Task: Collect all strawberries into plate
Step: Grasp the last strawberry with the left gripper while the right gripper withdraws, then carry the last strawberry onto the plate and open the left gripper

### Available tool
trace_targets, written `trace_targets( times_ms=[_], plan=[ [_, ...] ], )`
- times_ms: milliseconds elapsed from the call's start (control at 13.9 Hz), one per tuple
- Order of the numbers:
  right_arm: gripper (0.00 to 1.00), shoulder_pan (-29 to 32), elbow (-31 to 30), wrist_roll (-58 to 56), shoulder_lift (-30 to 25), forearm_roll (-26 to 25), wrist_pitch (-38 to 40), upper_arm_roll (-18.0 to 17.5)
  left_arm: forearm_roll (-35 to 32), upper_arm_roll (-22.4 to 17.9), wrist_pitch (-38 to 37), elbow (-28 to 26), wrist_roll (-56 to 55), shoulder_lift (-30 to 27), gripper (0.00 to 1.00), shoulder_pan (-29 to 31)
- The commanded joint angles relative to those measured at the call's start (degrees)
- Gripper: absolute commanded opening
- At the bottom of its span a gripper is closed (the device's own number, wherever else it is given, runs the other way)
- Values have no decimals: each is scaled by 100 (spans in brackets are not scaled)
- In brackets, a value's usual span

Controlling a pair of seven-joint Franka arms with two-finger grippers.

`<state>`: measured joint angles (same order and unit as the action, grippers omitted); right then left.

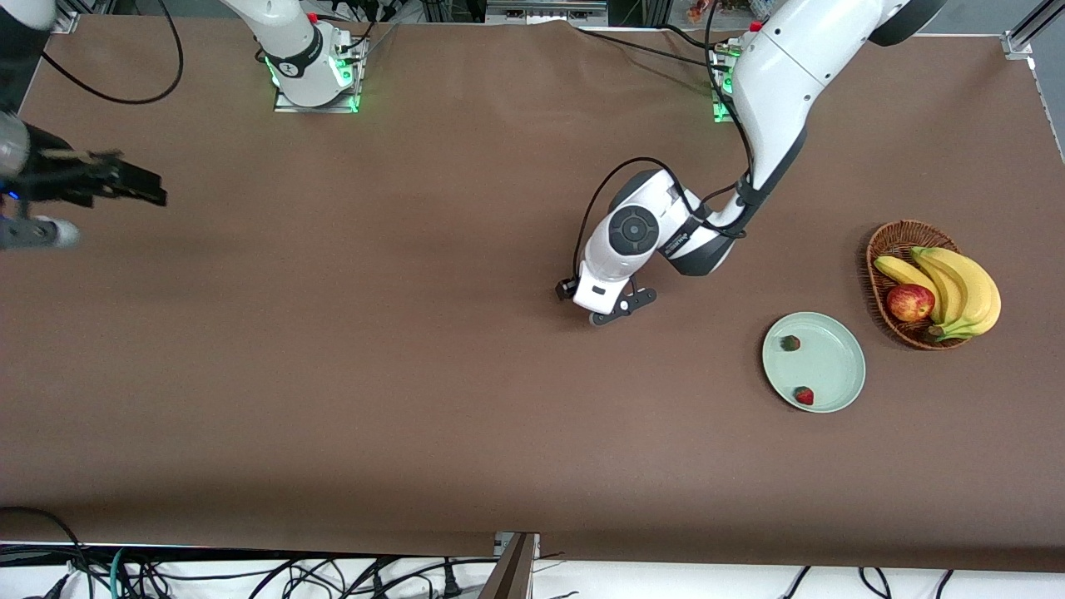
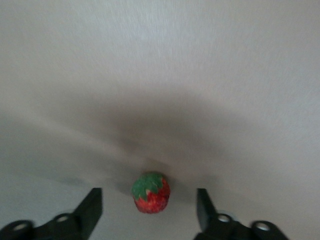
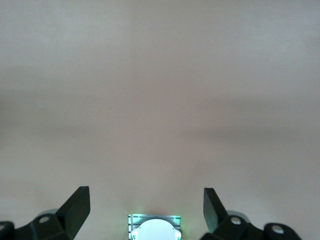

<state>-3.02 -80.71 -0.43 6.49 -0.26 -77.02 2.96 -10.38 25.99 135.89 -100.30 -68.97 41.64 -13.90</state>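
The pale mint-green plate (image 1: 832,366) lies toward the left arm's end of the table and holds two strawberries, one (image 1: 790,342) near its rim and another (image 1: 804,395) nearer the front camera. My left gripper (image 1: 614,311) is low over the middle of the table. In the left wrist view it (image 2: 150,210) is open, and a third strawberry (image 2: 151,192) lies on the cloth between its fingers, untouched. That berry is hidden under the hand in the front view. My right gripper (image 1: 137,187) (image 3: 145,196) is open and empty, and is moving high over the right arm's end.
A brown wicker basket (image 1: 886,245) with bananas (image 1: 965,287) and a red apple (image 1: 909,302) stands beside the plate, toward the left arm's end. The right arm's base (image 3: 154,230) shows between the right gripper's fingers. Brown cloth covers the table (image 1: 416,374).
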Motion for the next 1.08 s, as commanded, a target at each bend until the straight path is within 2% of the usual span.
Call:
trace_targets(
  times_ms=[0, 72, 144, 289, 505, 649, 793, 1010],
  plan=[
    [100, 276, -454, -28, -622, -45, -68, -146, -324, -85, 174, -7, -301, 90, 54, -122],
    [100, 284, -550, -10, -753, -71, -67, -146, -324, -85, 166, -7, -310, 81, 37, -113],
    [100, 363, -664, -36, -833, -36, -93, -146, -324, -85, 157, -7, -302, 73, 25, -104],
    [100, 381, -701, -10, -842, -36, -67, -277, -333, -94, 157, 1, -267, 46, 14, -52],
    [100, 381, -710, -18, -782, -45, -50, -331, -333, -138, -132, 45, -240, -173, 11, 45],
    [100, 381, -683, -28, -728, -62, -59, -287, -342, -138, -675, 133, 47, -453, 11, 299],
    [100, 373, -674, -19, -711, -62, -67, -287, -315, -112, -1282, 168, 1125, -857, 12, 833],
    [100, 337, -665, -10, -702, -71, -76, -313, -307, -103, -1863, 291, 2822, -1070, 12, 1502]
  ],
)
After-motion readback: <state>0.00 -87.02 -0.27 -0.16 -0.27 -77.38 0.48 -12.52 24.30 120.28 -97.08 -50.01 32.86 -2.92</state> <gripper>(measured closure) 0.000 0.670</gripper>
